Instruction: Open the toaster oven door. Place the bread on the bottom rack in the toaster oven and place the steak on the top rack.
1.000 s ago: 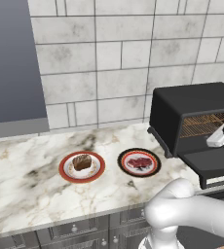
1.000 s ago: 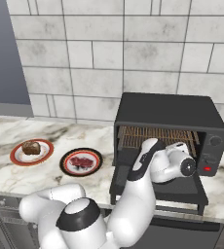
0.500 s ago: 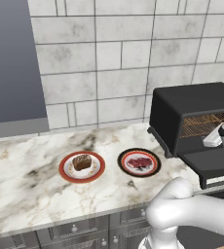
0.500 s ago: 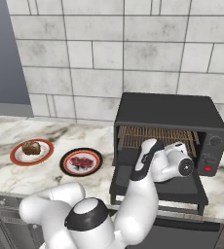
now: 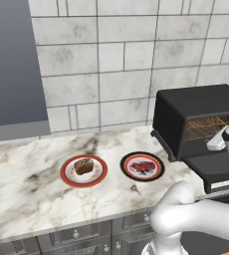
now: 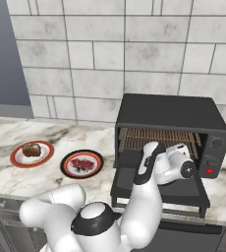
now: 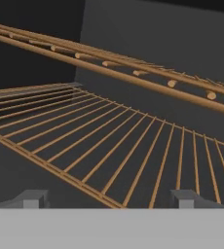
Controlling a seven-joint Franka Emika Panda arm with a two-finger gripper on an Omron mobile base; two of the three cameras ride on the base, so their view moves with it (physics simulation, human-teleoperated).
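Observation:
The black toaster oven stands on the counter with its door folded down flat. My gripper is open just inside the oven mouth with nothing between its fingertips. In the hand view the bottom rack lies straight ahead and the top rack runs above it; both are bare. My hand hovers over the open door. The bread sits on a red-rimmed plate to the left. The steak lies on a dark-rimmed plate between the bread and the oven.
The marble counter runs left from the oven, with a tiled wall behind. The lowered door overhangs the counter's front edge. My arm's white links curve up in front of the door. Oven knobs and a red light sit on the oven's right panel.
My hand has shifted slightly left in front of the oven opening and the arm's lower links have turned a little. Bread, steak and door have not moved.

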